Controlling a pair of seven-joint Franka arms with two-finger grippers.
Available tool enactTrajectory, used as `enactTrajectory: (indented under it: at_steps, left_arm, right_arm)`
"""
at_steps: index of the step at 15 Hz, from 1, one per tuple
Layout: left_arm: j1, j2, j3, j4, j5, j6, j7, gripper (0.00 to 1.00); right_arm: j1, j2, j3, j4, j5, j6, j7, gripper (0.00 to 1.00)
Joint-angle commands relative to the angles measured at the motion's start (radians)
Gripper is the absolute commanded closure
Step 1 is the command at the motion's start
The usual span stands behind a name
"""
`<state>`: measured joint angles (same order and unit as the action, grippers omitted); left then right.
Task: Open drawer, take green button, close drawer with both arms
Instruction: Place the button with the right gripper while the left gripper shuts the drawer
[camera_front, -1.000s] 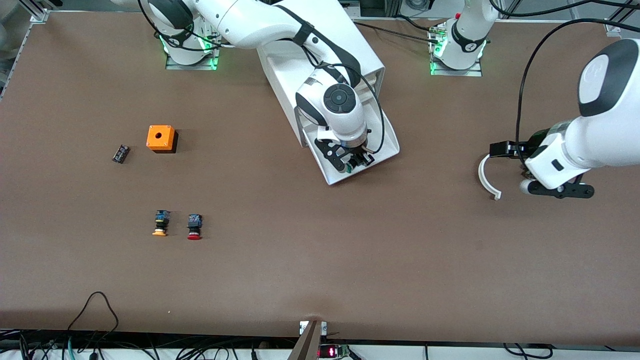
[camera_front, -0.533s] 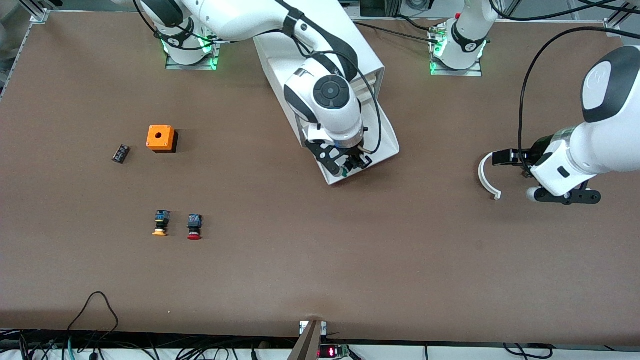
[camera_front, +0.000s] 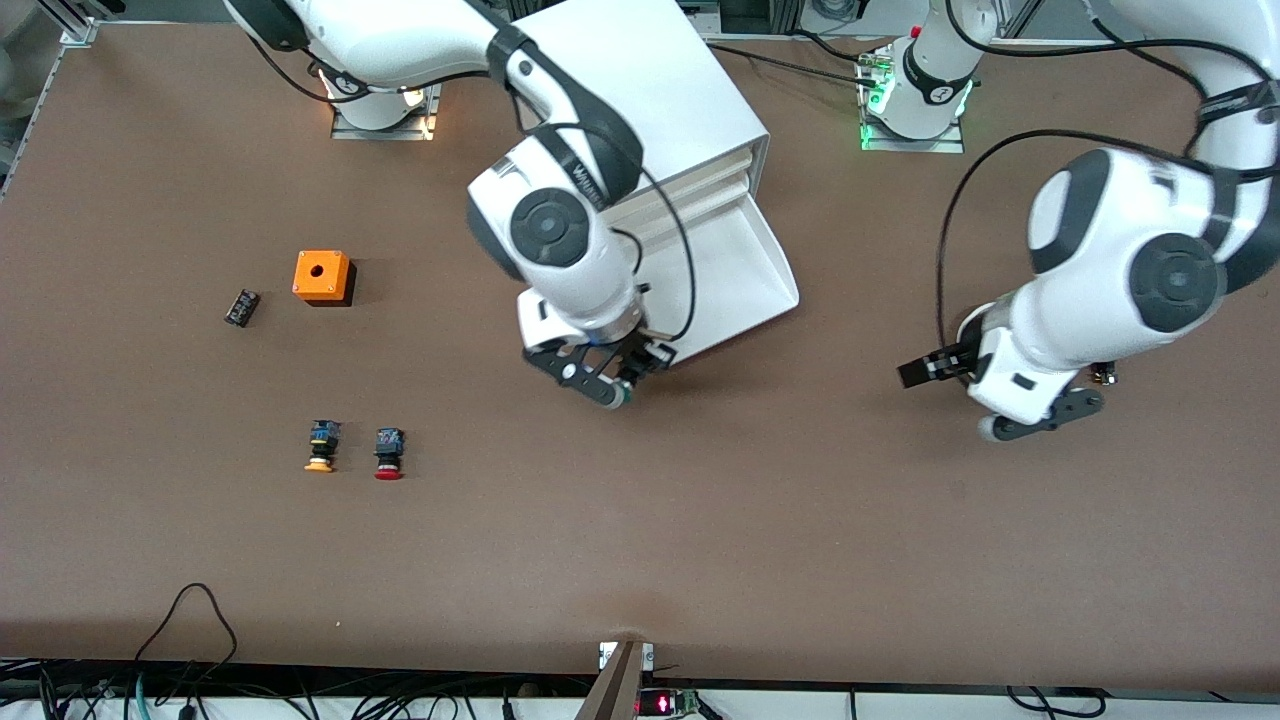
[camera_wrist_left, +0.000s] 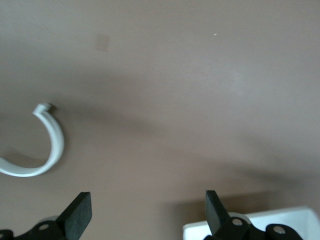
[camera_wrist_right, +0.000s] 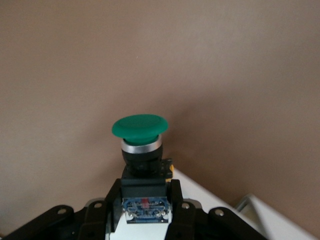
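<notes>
Front view: the brown counter carries a big white box cabinet at its edge along the robots' bases, midway between the two bases. One lower shallow white tray-like drawer stands pulled out toward the front camera. The right pincer hangs over the counter just off the drawer's open corner, its fingers clamped on the small push button with round green cap, of which only a small green part shows here. The left pincer hangs over the counter toward the left arm's end. A curved white plastic strip lies on the counter, mostly hidden under that arm. Toward the right arm's end lie an orange cube with a round hole, a small black block, a yellow-capped push button and a red-capped push button, the two buttons side by side and nearer the front camera than the cube.

Left wrist view: the left pincer's black fingertips stand wide apart with nothing between them. The curved strip and a white drawer corner show below.

Right wrist view: the fingers grip the button's black body; green cap points away from the wrist, blue rear part sits between the fingers.
</notes>
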<state>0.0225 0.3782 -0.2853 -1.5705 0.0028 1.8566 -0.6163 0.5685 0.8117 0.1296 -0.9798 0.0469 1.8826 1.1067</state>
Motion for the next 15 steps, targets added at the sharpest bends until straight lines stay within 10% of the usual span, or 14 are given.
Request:
enactTrajectory:
  at_steps: [1,15]
  left_arm:
    - [-0.013,-0.016,-0.018,-0.106,0.028,0.142,-0.115,0.00]
    - [-0.254,0.218,-0.022,-0.187,0.310,0.532,-0.712,0.00]
  right_arm:
    - [-0.082,-0.020,0.011,0.001,0.018,-0.065,-0.241,1.00]
    - [-0.389,0.010,0.008,-0.203,0.010,0.055,-0.919,1.00]
